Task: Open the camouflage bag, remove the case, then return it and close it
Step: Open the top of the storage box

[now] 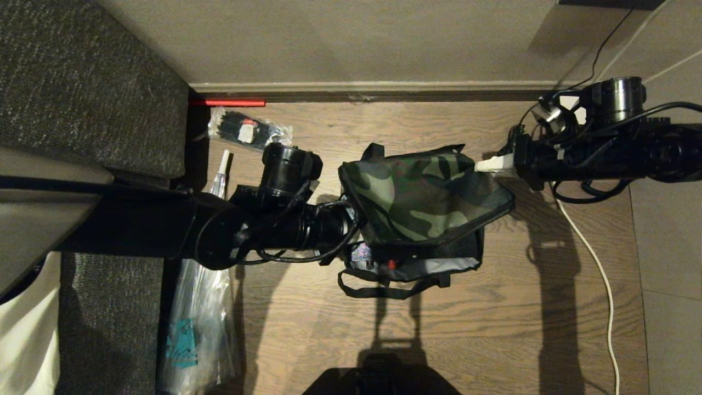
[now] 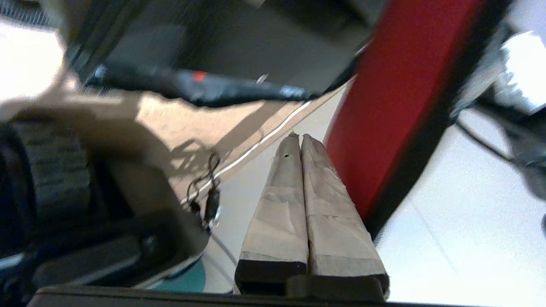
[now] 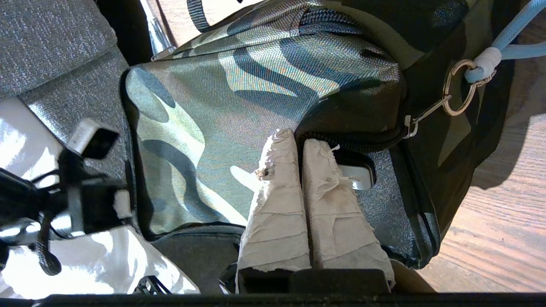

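Head view, left to right. A grey upholstered seat (image 1: pixel 93 82) fills the far left; beside it on the wood floor (image 1: pixel 493 340) lie a clear plastic bag (image 1: pixel 200 323) and, farther off by the baseboard (image 1: pixel 362 86), a packet of black cable ties (image 1: pixel 247 127) and a red strip (image 1: pixel 227 102). A white cable (image 1: pixel 598 274) runs down the floor at right, where grey tile (image 1: pixel 669 247) begins.

The bag (image 1: pixel 422 203) sits on the floor at centre, its camouflage lid partly raised and tilted, with grey lining and a black strap handle (image 1: pixel 384 288) showing along the near edge. A dark object with a small red spot lies under the lid; whether it is the case cannot be told.

The left arm (image 1: pixel 219 227) comes in from the left, its wrist against the bag's left side. The left end effector (image 2: pixel 301 138) is hidden there in the head view; in its wrist view the two taped fingers (image 2: pixel 277 204) are pressed together with nothing between them, a red panel (image 2: pixel 396 94) just beside them.

The right end effector (image 3: pixel 297 136) is at the bag's far right corner, its fingers (image 3: pixel 277 204) closed, tips at the lid's zipper edge (image 3: pixel 354 147); whether fabric is pinched cannot be told. A metal ring (image 3: pixel 458 87) with a blue cord (image 3: pixel 512 38) hangs from the zipper pull nearby.
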You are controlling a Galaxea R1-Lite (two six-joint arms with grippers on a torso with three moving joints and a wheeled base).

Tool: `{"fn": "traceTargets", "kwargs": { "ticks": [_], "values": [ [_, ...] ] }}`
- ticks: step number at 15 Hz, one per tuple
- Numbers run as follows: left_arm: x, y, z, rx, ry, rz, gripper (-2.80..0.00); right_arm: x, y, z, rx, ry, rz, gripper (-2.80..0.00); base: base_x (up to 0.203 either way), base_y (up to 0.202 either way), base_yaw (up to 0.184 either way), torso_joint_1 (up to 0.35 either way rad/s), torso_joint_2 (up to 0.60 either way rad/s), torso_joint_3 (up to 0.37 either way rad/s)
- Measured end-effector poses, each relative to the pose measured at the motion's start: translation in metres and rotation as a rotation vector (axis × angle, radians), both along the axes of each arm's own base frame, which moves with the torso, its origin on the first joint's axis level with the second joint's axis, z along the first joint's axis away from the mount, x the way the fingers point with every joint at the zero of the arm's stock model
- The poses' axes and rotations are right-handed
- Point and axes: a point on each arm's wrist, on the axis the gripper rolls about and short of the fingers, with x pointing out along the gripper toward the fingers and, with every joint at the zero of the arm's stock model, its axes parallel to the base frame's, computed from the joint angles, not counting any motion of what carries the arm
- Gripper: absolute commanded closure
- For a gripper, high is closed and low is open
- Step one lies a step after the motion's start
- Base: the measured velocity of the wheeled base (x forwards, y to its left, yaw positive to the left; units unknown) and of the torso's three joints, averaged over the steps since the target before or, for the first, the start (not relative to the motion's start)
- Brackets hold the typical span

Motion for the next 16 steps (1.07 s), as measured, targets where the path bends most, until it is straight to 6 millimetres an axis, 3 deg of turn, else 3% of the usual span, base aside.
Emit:
{"fn": "traceTargets", "kwargs": {
  "ticks": [2, 3, 10, 16],
  "values": [
    [0.005, -0.001, 0.011, -0.025, -0.028, 0.02, 0.0, 0.0, 0.0, 0.0, 0.0, 0.001, 0.0, 0.0, 0.0, 0.0, 0.0, 0.0, 0.0, 0.0],
    [0.007, -0.001, 0.013, -0.037, -0.029, 0.029, 0.0, 0.0, 0.0, 0.0, -0.001, 0.002, 0.0, -2.8, 0.0, 0.0, 0.0, 0.0, 0.0, 0.0],
    [0.01, 0.002, 0.016, -0.044, -0.035, 0.045, 0.0, 0.0, -0.002, -0.001, -0.004, 0.0, -0.006, -2.8, 0.0, 0.0, 0.0, 0.0, 0.0, 0.0],
    [0.013, 0.006, 0.017, -0.045, -0.037, 0.059, 0.0, 0.002, -0.024, -0.007, -0.018, 0.043, -0.068, -2.8, 0.0, 0.0, 0.0, 0.0, 0.0, 0.0]
  ]
}}
